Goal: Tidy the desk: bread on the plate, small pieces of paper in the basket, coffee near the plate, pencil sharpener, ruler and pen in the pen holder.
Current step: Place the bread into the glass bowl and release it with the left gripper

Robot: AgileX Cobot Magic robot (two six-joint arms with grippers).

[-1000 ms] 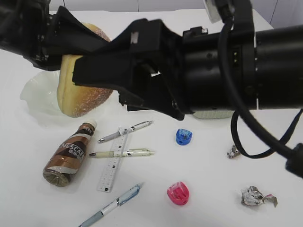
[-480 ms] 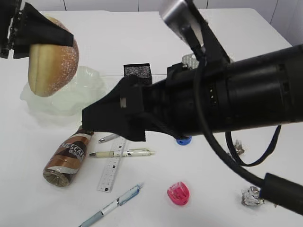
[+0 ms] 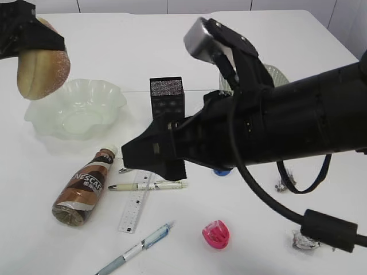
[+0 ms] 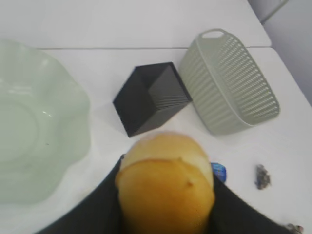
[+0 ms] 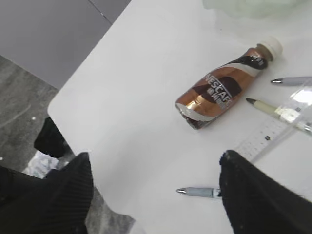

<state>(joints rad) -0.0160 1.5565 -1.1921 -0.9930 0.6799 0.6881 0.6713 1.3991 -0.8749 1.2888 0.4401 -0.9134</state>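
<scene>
Since a second ago we've carried the bread (image 3: 41,73) to the left; left tool (image 4: 165,195) clamps it above the plate (image 3: 109,94) for dropping. Right tool (image 5: 151,195) spread wide, empty, to the right of the coffee bottle (image 5: 222,90).

"NESCAFÉ" stands in white letters on the brown label of the coffee bottle (image 3: 80,188) lying toward the table's left edge (smaller words beneath it cannot be read); the ruler's (image 3: 135,203) markings are too fine.
</scene>
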